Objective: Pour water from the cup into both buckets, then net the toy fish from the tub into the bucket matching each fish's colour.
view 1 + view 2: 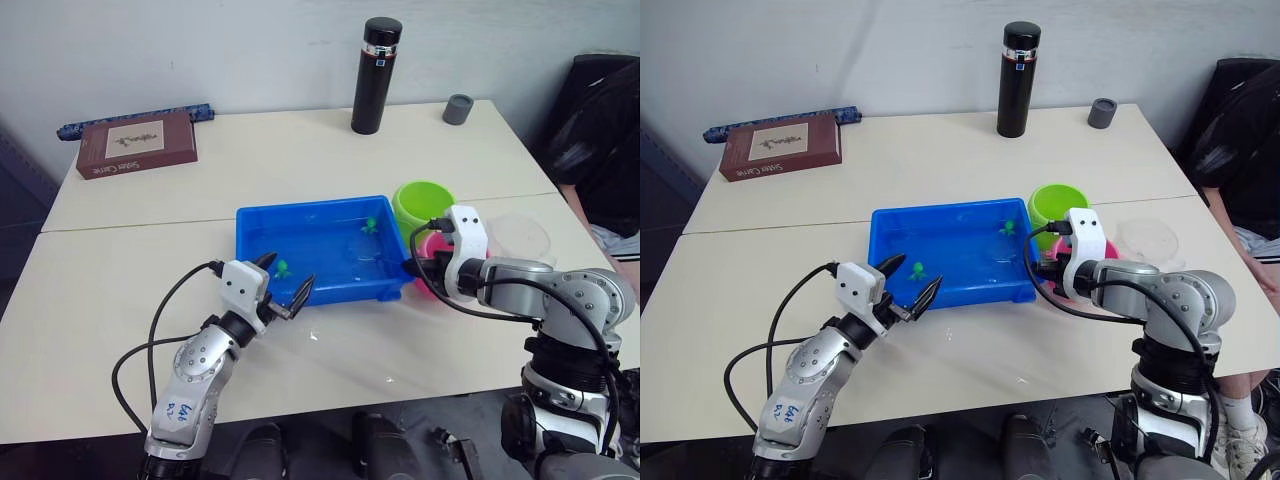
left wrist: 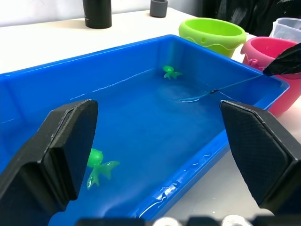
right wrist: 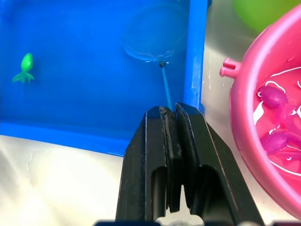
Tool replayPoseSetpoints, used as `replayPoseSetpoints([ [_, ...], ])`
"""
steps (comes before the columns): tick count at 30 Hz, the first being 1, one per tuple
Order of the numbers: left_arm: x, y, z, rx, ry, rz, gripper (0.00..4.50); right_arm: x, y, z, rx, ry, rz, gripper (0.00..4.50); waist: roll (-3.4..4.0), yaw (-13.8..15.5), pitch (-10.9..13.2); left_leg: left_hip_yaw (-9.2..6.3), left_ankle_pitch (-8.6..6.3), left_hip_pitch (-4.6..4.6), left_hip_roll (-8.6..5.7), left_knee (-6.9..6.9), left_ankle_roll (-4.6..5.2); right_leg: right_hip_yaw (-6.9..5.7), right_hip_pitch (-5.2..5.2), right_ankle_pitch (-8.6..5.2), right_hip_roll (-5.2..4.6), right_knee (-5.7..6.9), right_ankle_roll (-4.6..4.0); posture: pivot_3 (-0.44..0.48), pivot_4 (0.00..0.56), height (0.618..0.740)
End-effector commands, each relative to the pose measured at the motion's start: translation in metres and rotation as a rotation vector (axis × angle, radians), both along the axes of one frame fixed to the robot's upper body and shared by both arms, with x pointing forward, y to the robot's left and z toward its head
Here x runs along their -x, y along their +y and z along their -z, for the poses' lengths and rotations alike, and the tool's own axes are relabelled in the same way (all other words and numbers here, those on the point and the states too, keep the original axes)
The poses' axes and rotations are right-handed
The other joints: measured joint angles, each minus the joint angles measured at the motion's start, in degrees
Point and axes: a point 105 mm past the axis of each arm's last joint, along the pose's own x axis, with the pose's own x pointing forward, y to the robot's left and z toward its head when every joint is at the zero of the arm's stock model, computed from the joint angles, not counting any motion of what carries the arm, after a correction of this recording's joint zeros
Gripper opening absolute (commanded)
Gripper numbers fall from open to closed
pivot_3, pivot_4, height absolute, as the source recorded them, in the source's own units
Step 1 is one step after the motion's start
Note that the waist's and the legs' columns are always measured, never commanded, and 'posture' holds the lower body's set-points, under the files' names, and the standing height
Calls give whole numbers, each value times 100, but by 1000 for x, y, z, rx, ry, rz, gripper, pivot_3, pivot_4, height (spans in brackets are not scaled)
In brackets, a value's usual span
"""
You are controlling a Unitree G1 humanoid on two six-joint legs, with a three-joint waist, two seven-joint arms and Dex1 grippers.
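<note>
The blue tub (image 1: 262, 228) holds water and two green toy fish, one near its front left (image 1: 283, 268) and one at the back right (image 1: 369, 226). My right gripper (image 3: 170, 113) is shut on the net's thin handle at the tub's right rim. The net (image 3: 153, 40) has its hoop lying in the water. The pink bucket (image 3: 263, 117) beside that gripper holds water and pink fish (image 3: 273, 96). Behind the pink bucket stands the lime green bucket (image 1: 423, 203). The clear cup (image 1: 520, 238) sits to their right. My left gripper (image 1: 284, 285) is open at the tub's front left rim, holding nothing.
A tall black flask (image 1: 375, 75) and a small grey cup (image 1: 458, 108) stand at the table's back right. A brown book (image 1: 137, 143) lies at the back left with a blue rod (image 1: 135, 119) behind it. A person (image 1: 600, 130) sits at the right edge.
</note>
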Motion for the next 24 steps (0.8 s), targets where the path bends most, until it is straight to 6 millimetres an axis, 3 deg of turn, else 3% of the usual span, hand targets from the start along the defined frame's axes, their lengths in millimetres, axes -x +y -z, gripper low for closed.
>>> replayPoseSetpoints([
  [1,1,-4,-6,3,-36,7,4456,-5,-1,-15,-6,-45,11,0,0,-3,0,0,0,0,0,1,0,0,0,0,0,1,0,0,150,740],
  [12,1,-4,-6,6,-36,2,4456,-12,4,-25,-10,-66,27,0,0,1,0,0,1,-1,0,1,0,1,-1,0,0,3,1,0,150,740],
  [24,0,-4,-6,8,-37,2,4456,-11,5,-14,-11,-32,36,0,0,1,0,0,1,-1,0,2,0,1,-1,0,-1,5,0,0,150,740],
])
